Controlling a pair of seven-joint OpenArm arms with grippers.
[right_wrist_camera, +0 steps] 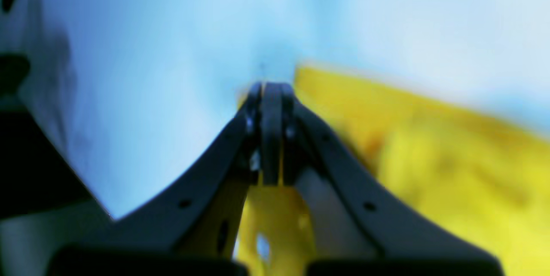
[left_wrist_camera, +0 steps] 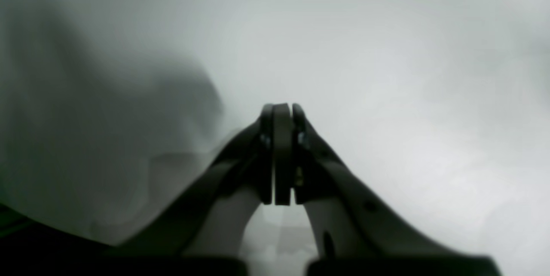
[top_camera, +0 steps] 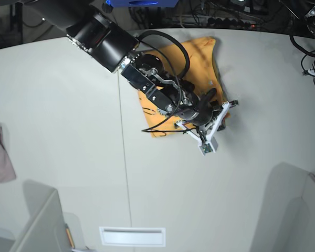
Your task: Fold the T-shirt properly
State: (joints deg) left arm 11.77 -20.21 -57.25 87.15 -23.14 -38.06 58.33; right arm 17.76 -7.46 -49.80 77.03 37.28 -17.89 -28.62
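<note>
Right gripper (right_wrist_camera: 271, 91) has its jaws pressed together, with yellow fabric showing behind and beneath them in the right wrist view; whether cloth is actually pinched between the tips cannot be told from that blurred picture. Left gripper (left_wrist_camera: 281, 112) likewise has its jaws closed, over a bare pale surface with nothing visible between them. In the base view, taken from above, a small pinkish cloth (top_camera: 0, 157) lies at the far left edge of the white table (top_camera: 58, 105), partly cut off by the frame. A thin seam (top_camera: 123, 157) runs down the tabletop, and a pale rectangular slot (top_camera: 132, 236) sits near the lower edge. The right arm (top_camera: 102, 34), black and heavily cabled, reaches from the top left toward the centre, its white-framed gripper end resting over the lower right portion of the T-shirt (top_camera: 199, 50). The garment lies flattened on the table, right of the seam, toward the far edge, and much of its middle is hidden by the arm. Thin black line print is visible near its lower left part. Cables and dark equipment (top_camera: 310, 37) crowd the top right corner beyond the table. The left arm itself is only partly visible in the base view, at the upper right edge. Both wrist pictures are soft, and the left one is nearly colourless.
</note>
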